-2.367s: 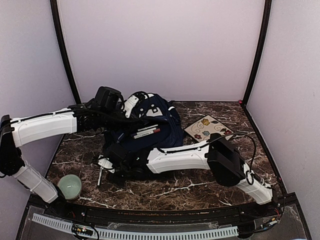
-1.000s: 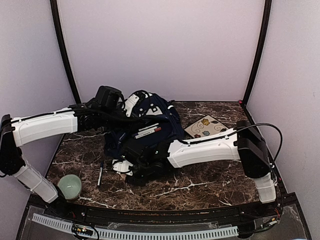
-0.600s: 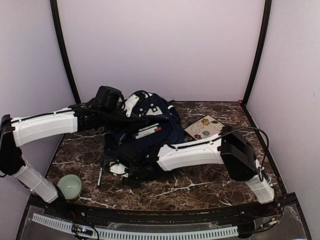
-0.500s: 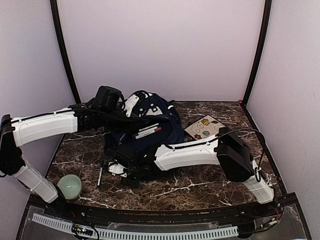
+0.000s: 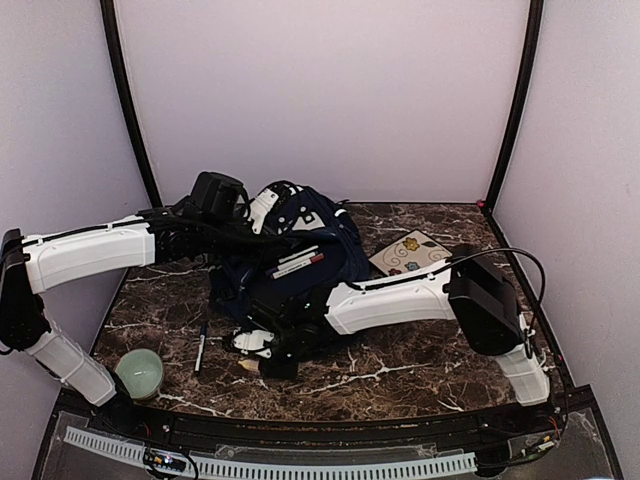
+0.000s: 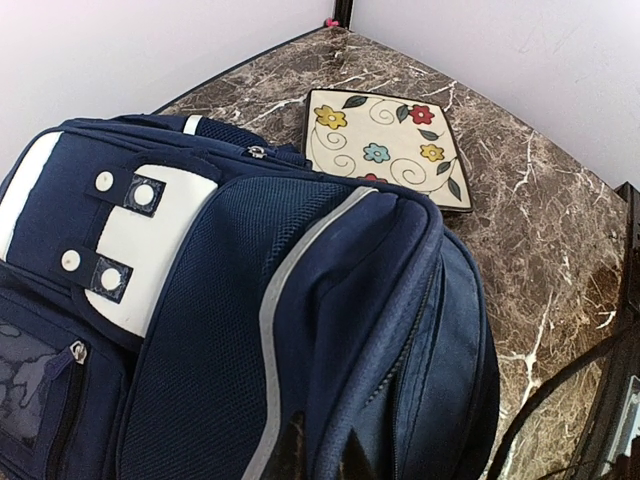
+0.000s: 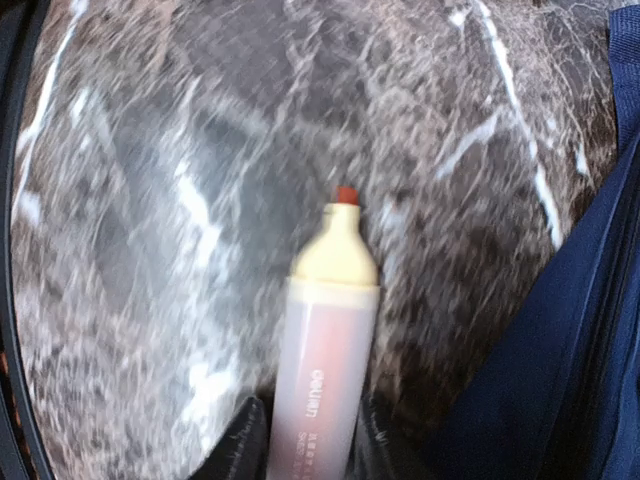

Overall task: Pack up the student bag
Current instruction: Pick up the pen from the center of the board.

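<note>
The navy bag (image 5: 320,262) sits slumped at the rear middle of the marble table (image 5: 420,350), its striped front pocket facing the left wrist camera, with a flowered pad (image 6: 385,150) lying flat just beside it on the right. The left gripper (image 6: 320,455) is clamped at the bag's top, its dark fingertips pinched tight on a fold of blue fabric. The right gripper (image 7: 310,440) hangs low over the table at the bag's near edge, closing around the barrel of a highlighter (image 7: 325,340) with a pale yellow collar and a red tip that points away over the stone; the right wrist view is blurred. Three markers (image 5: 295,263) lie side by side in the bag's open mouth. A white marker with a dark cap lies on the table to the bag's left, and a pale green cup (image 5: 140,372) stands near the front left corner.
</note>
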Available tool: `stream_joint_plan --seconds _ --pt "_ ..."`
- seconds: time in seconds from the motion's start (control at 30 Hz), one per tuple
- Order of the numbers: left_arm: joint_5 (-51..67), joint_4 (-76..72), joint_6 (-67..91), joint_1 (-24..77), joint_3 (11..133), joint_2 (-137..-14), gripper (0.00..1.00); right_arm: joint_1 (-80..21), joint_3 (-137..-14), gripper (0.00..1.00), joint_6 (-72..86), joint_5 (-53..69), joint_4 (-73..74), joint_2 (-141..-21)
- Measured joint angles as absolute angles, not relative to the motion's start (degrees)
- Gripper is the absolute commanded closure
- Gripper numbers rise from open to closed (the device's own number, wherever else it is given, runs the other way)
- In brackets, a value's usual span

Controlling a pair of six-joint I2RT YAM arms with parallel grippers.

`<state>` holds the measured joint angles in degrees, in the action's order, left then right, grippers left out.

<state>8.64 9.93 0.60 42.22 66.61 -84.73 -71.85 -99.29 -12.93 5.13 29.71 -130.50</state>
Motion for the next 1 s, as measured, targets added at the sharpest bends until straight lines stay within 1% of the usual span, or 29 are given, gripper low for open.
stream_joint_plan --seconds 0.1,0.3,0.53,0.63,0.77,0.83,0.9,1.0 --pt "8.8 9.9 0.6 42.2 66.6 -84.7 0.98 -71.8 -92.5 0.79 -14.3 4.9 29.6 -125.9" --pt "8.8 9.9 0.6 42.2 66.6 -84.7 0.98 -71.7 -79.9 0.83 -17.1 2.7 29.7 -116.9" --pt "8.8 9.9 0.5 42.2 66.6 -84.7 0.98 -71.5 -67.5 0.83 -21.6 0.4 30.8 -107.3" --pt "8.7 10.0 0.4 42.2 66.6 -84.6 0.98 -71.1 -62.1 0.8 -24.4 -1.3 32.2 -102.5" --pt "8.5 10.0 0.4 42.2 66.6 -84.4 0.98 -68.7 -59.5 0.69 -27.6 -2.4 35.2 -99.0" --pt "8.5 10.0 0.4 42.2 66.5 -84.3 0.98 -66.9 -59.5 0.65 -28.6 -2.6 36.2 -98.6" --pt "8.5 9.9 0.4 42.2 66.3 -84.3 0.98 -65.6 -59.9 0.63 -29.3 -2.4 36.9 -98.6" --pt "8.5 10.0 0.4 42.2 66.2 -84.2 0.98 -65.3 -61.3 0.63 -29.6 -1.0 38.0 -99.1"
